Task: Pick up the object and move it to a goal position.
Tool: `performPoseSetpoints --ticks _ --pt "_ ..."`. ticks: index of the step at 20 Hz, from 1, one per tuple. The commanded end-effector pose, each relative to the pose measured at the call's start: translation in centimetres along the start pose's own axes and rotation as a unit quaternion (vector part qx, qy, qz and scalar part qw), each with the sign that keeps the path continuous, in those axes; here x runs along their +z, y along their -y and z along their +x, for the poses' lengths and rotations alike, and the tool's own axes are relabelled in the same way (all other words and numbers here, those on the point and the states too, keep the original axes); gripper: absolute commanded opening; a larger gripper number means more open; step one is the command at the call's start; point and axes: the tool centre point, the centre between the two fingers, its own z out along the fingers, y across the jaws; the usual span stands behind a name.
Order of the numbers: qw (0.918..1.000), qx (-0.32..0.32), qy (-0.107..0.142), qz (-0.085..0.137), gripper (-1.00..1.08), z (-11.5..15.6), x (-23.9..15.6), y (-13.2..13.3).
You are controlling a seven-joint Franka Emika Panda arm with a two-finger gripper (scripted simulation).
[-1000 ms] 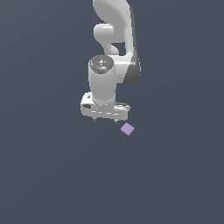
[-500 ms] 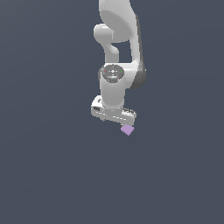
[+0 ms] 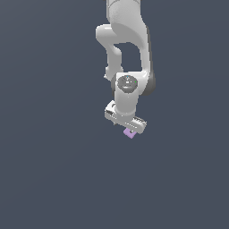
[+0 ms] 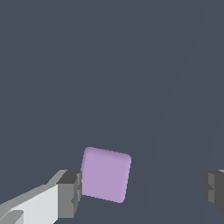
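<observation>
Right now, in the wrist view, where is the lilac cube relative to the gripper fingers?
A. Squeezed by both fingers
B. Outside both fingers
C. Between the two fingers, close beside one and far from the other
C: the lilac cube sits in the open gripper, next to one finger pad, with a wide gap to the other.

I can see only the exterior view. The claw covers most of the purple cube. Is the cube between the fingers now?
Observer: Yes. In the wrist view the lilac cube lies between the two fingers, with the claw open.
Operator: Is it in the centre of the gap?
Observer: No. It sits right beside one finger; a wide gap separates it from the other finger.
Operator: Is the cube square to the fingers?
Observer: Not quite; its edges look slightly rotated against the finger pads.
</observation>
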Motion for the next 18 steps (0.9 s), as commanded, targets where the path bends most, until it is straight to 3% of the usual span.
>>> performPoseSetpoints --ticks 1,10,18 --pt "0.9996 0.028 0.001 0.0 1.08 -0.8 1.0 0.7" --pt "0.9941 0.108 0.004 -0.001 1.08 -3.4 4.0 2.5" --pt "0.9897 0.143 0.004 -0.002 1.08 -4.5 5.2 3.2"
